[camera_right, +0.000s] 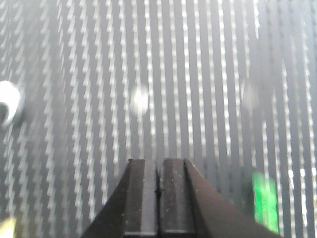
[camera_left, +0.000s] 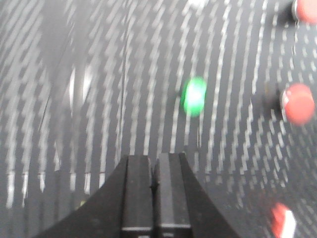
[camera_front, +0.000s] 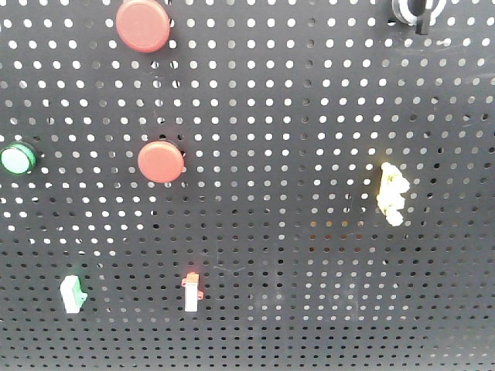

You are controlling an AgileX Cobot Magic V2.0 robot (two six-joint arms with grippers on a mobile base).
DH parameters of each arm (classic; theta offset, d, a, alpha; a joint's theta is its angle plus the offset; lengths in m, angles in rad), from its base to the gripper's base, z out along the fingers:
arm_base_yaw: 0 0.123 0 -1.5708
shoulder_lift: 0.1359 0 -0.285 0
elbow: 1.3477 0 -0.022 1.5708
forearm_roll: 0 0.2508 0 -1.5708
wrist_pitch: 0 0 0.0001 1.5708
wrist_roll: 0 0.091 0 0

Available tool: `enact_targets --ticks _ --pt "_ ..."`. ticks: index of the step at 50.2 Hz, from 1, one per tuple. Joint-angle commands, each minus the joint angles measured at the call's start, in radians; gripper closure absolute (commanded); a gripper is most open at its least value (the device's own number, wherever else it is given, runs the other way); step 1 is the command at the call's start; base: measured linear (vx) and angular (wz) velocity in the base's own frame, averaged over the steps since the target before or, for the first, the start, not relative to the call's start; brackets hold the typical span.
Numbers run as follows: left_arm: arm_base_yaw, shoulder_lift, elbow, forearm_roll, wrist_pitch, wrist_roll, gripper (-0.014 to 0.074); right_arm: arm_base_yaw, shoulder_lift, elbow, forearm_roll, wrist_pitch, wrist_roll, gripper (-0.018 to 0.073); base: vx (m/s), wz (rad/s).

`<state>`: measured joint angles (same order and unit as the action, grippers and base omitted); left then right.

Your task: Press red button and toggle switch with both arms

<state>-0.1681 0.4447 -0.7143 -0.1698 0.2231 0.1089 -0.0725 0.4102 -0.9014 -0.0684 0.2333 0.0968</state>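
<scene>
**Both claws closed before the pegboard, button and switch untouched**

The left gripper [camera_left: 154, 159] is seen in its wrist view with the two black fingers [camera_left: 137, 188] pressed flat against each other, and nothing is held between them. The right gripper [camera_right: 158, 162] is closed in the same way, with no gap and nothing clamped. Both are pointed at the black pegboard [camera_front: 309, 116], which is smeared by motion blur in both wrist views. Contact with the board cannot be judged.

Above the left gripper and a little to its right, the green button [camera_left: 194, 96] is seen as a blurred spot. The smaller red button [camera_left: 298, 103] lies to the right of it, and the red button [camera_left: 306, 10] is cut off at the top right corner. The red-tipped rocker switch [camera_left: 282, 220] is at the lower right.

In the front view neither arm is seen. The red button [camera_front: 143, 25] is mounted at the top left, directly above the smaller one [camera_front: 161, 161]. The toggle switch [camera_front: 418, 11] is placed at the top right edge, partly cropped, with its black lever pointing down. The yellow lever [camera_front: 392, 193] sits below it, well apart. The green-tipped rocker switch [camera_front: 72, 294] is fixed at the lower left.
</scene>
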Motion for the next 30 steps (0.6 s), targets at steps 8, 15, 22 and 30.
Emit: enact_targets --ticks 8,15,22,30 --pt "-0.004 0.206 -0.324 -0.004 0.051 0.007 0.0594 0.0 0.125 -0.153 0.003 0.044 -0.001 0.0562 0.0 0.0" --pt "-0.004 0.206 -0.394 -0.107 0.086 0.042 0.0594 0.0 0.125 -0.153 0.068 0.073 0.012 0.0562 0.0 0.0" --pt "-0.016 0.264 -0.448 -0.372 0.208 0.334 0.0594 0.0 0.129 -0.153 0.158 0.07 0.012 0.0562 0.0 0.0" --pt "-0.075 0.39 -0.522 -0.92 0.4 0.865 0.0594 0.0 0.144 -0.153 0.213 0.065 0.011 0.0562 0.0 0.0"
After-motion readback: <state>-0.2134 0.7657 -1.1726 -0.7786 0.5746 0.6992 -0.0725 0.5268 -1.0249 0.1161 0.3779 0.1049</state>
